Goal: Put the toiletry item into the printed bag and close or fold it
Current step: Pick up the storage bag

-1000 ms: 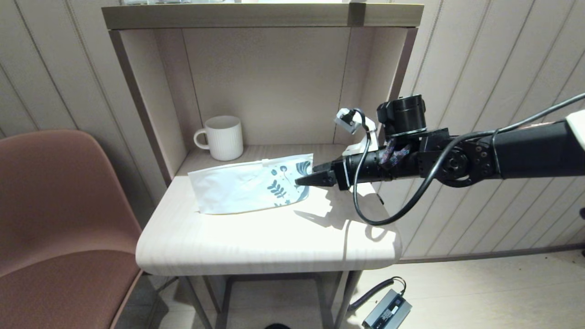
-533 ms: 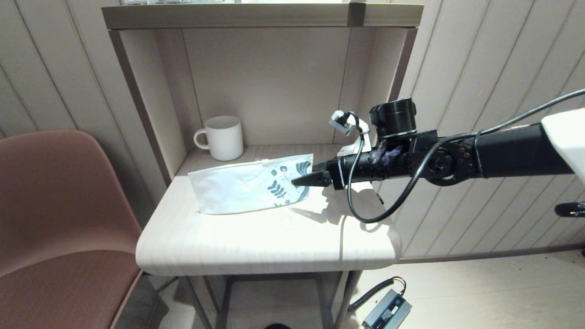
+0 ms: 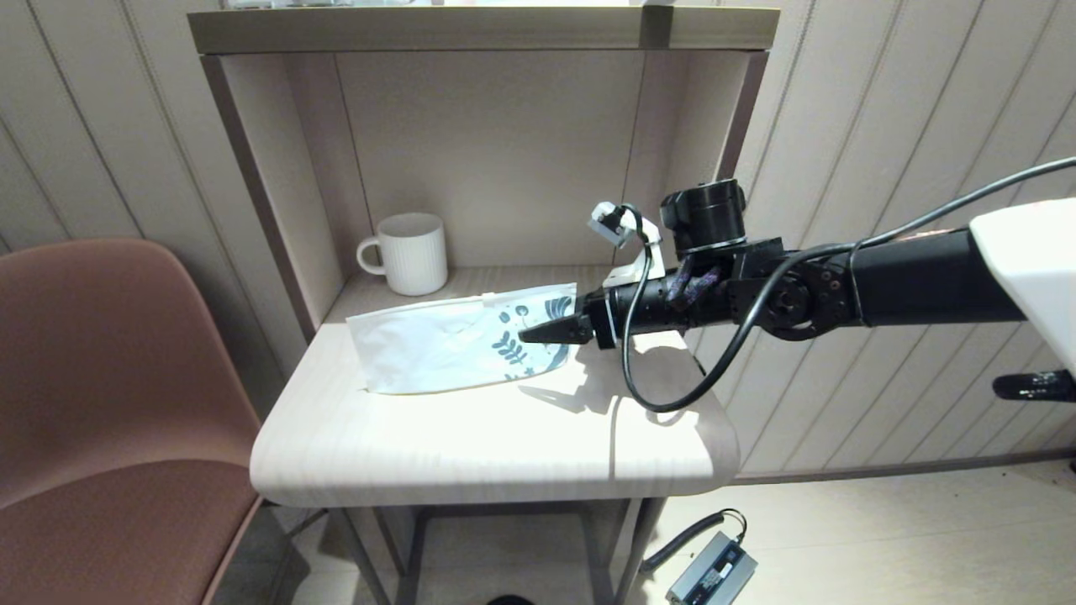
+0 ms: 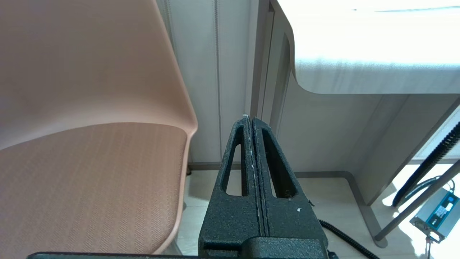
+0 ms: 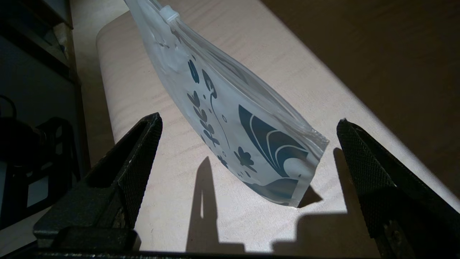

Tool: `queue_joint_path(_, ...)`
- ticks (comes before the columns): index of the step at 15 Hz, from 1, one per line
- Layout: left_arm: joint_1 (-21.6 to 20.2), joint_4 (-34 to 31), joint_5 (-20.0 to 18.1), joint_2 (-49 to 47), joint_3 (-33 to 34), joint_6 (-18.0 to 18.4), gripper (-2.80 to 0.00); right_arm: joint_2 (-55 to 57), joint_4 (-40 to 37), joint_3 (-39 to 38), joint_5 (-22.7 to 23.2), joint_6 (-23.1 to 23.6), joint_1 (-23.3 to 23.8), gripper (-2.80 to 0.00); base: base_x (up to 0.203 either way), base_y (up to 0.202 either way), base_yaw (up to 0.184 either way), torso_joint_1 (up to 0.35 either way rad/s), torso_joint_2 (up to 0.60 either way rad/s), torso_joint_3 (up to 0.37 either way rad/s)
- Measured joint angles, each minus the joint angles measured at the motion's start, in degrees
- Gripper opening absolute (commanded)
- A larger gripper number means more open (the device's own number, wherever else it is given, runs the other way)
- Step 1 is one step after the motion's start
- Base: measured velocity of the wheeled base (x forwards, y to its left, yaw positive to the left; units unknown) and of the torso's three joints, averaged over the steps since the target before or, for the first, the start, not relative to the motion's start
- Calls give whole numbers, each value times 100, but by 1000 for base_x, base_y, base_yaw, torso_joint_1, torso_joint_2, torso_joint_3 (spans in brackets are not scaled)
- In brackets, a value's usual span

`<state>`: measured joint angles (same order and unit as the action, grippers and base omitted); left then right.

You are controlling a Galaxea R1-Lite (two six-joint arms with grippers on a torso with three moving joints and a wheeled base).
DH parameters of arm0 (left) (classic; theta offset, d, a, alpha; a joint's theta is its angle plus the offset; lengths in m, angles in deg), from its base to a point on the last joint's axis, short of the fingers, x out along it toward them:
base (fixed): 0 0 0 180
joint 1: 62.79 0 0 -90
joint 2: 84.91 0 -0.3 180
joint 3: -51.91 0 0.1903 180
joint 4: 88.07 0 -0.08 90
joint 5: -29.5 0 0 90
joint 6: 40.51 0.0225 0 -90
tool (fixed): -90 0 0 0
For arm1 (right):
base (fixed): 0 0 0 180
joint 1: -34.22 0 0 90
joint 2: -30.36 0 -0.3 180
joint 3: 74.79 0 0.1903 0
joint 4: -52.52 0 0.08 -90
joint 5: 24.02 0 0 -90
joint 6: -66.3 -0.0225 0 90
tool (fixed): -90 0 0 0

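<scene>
The printed bag [image 3: 458, 340] lies flat on the small table [image 3: 471, 445], its dark-blue leaf print at the right end and its white zip slider [image 3: 486, 295] on the far edge. My right gripper [image 3: 538, 332] reaches in level from the right, its tips just over the printed end. In the right wrist view the right gripper [image 5: 248, 119] is open wide, with the bag's printed corner [image 5: 273, 151] lying between the fingers and touching neither. My left gripper [image 4: 249, 118] hangs shut and empty, low beside the chair. The toiletry item is out of view.
A white ribbed mug [image 3: 412, 252] stands at the back left of the alcove. Shelf side walls [image 3: 277, 202] close in the rear of the table. A brown chair [image 3: 109, 403] stands to the left. A power brick [image 3: 710, 576] with its cable lies on the floor.
My right arm has moved left towards the bag, so the gripper tips now overlap its printed end. The bag, the mug and the left arm have not moved.
</scene>
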<state>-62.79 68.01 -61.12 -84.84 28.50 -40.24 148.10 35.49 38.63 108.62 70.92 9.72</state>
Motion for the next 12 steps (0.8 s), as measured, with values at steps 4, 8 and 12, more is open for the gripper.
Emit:
queue_joint_path(4, 0, 1, 0, 0, 0, -2, -280, 82, -7, 18, 2, 9, -91, 0, 0, 0, 0, 0, 0, 0)
queue_joint_path(8, 0, 2, 0, 0, -2, -2, -280, 167, -12, 105, -1, 17, -93, -280, 0, 0, 0, 0, 0, 0)
queue_joint_path(12, 0, 0, 2, 0, -2, 2, -280, 193, -23, 134, -1, 30, -113, -280, 0, 0, 0, 0, 0, 0)
